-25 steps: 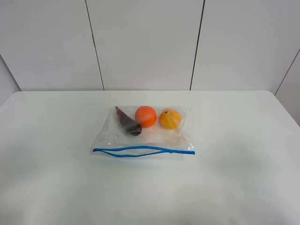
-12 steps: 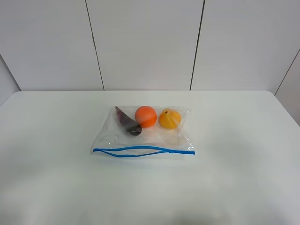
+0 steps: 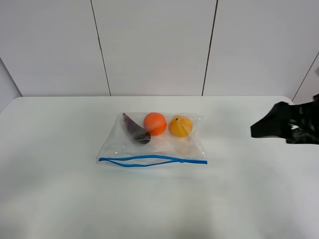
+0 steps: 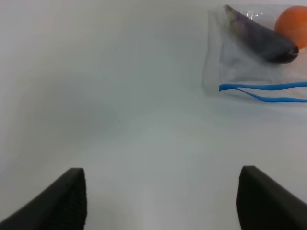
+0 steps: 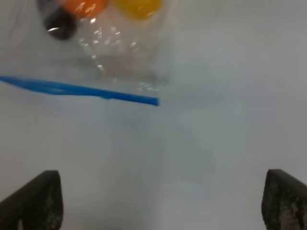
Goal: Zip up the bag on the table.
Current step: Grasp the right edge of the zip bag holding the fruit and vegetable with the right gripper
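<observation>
Fingers (image 4: pixel 67 201) of the left gripper (image 4: pixel 160 199) are spread wide, nothing between them. Right gripper (image 5: pixel 158 201) same: wide, empty.

Bag (image 3: pixel 152 142) lies flat near the middle of the table (image 3: pixel 60 174). In the high view its blue zipper (image 3: pixel 149 159) runs along the 6 o'clock edge. The two blue tracks gape over the left and middle stretch and meet toward the 3 o'clock end, so it's not sealed.

Inside, along the 12 o'clock edge: eggplant (image 3: pixel 135 129) toward 9 o'clock, orange (image 3: pixel 155 123) in the middle touching it, pear (image 3: pixel 180 126) just beside at 3 o'clock.

Right gripper (image 3: pixel 266 127) hangs at 3 o'clock from the bag, well apart, pointing toward it. Left gripper is outside the high view; its wrist camera shows the bag's eggplant corner and zipper end ahead, apart from the fingertips. White panelled wall (image 3: pixel 154 45) at 12 o'clock behind the table.
</observation>
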